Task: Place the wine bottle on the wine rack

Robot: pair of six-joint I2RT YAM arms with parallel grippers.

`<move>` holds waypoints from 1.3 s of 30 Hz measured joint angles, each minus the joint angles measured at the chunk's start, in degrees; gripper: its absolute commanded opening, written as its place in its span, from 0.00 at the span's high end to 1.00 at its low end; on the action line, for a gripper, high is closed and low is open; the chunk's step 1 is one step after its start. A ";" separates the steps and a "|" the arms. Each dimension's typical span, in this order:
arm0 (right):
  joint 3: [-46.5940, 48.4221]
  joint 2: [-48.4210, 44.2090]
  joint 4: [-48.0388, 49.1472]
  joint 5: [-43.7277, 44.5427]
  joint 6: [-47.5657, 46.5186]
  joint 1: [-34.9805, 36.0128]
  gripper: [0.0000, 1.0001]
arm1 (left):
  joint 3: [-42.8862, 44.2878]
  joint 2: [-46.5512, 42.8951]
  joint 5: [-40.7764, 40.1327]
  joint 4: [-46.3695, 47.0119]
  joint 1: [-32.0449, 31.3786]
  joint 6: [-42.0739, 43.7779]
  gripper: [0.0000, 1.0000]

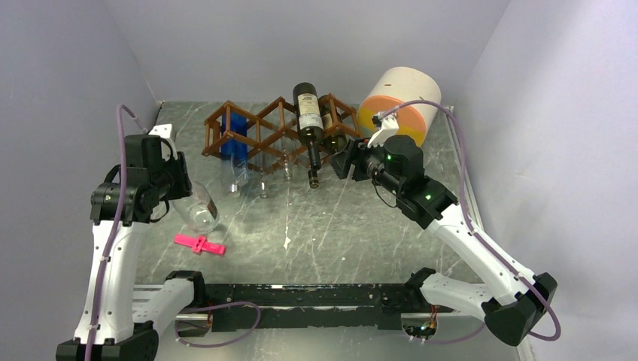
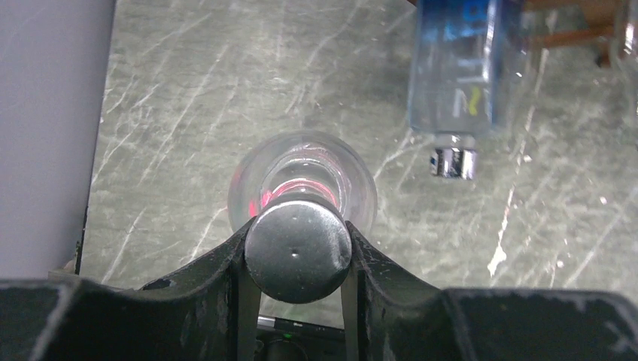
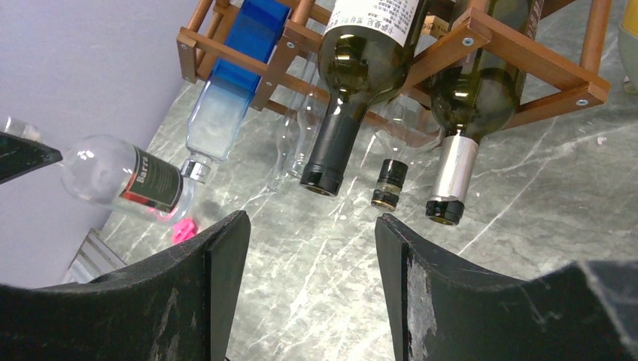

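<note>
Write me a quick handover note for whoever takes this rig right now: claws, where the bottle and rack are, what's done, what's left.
Left claw: shut on the capped neck of the clear bottle, which is tilted at the left side of the table.
Right claw: open, empty, in front of the rack.
Rack: at the back of the table, already holding a dark bottle and a blue bottle.
Done: clear bottle gripped.
Left: it is not yet on the rack; likely carry it over and lay it in an open slot.

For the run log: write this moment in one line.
left pincer: shut on clear bottle | right pincer: open, empty | bottle: off wine rack
</note>
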 measured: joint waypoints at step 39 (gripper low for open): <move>-0.17 -0.31 -2.95 -4.68 -2.89 0.00 0.33 | -6.75 12.79 6.73 18.29 -44.54 2.67 0.73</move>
